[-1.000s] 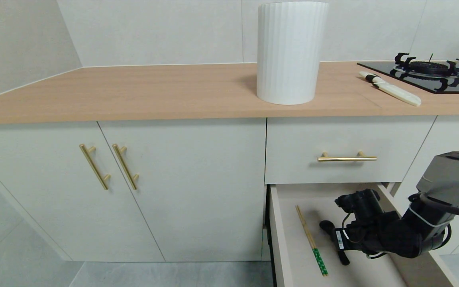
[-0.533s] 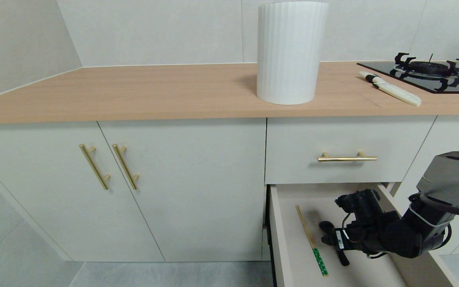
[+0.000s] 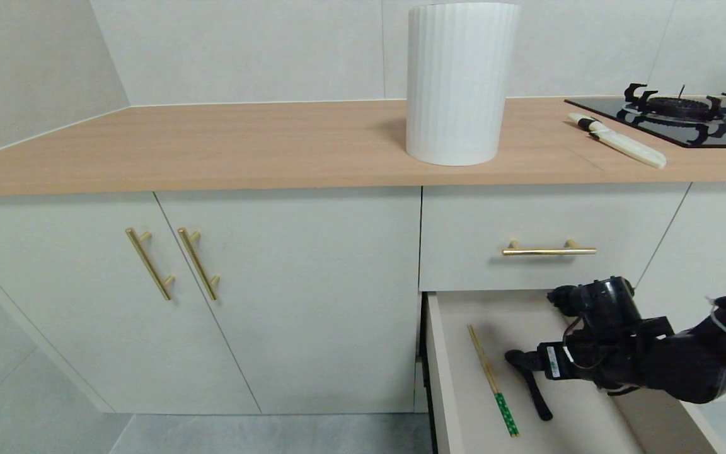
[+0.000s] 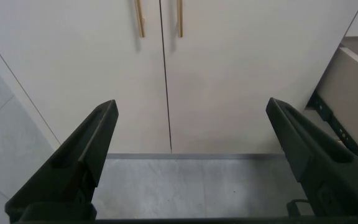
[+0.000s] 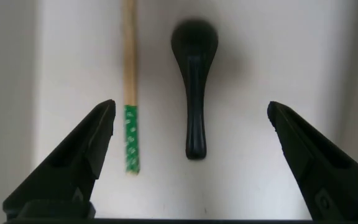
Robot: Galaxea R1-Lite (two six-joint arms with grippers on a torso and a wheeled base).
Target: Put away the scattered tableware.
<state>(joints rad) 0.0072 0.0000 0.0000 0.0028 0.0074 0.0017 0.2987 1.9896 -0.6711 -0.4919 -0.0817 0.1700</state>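
The lower drawer (image 3: 440, 372) stands pulled out. In it lie a pair of wooden chopsticks (image 3: 492, 381) with green ends and, beside them, a black spoon (image 3: 534, 392). My right gripper (image 3: 542, 367) hovers just above the spoon, open and holding nothing. The right wrist view looks straight down on the spoon (image 5: 193, 93) and the chopsticks (image 5: 129, 93), with the right gripper (image 5: 190, 112) spread wide around them. A white knife (image 3: 618, 140) with a black-banded handle lies on the wooden counter. My left gripper (image 4: 191, 109) is open, low in front of the cabinet doors (image 4: 166, 62).
A tall white ribbed container (image 3: 460, 82) stands on the counter (image 3: 243, 142) above the drawers. A black gas hob (image 3: 678, 113) sits at the far right behind the knife. The upper drawer (image 3: 549, 251) is closed. The drawer's side edge (image 4: 353, 68) juts out near my left gripper.
My right arm has risen but its gripper is still above the spoon. The spoon and chopsticks lie where they were.
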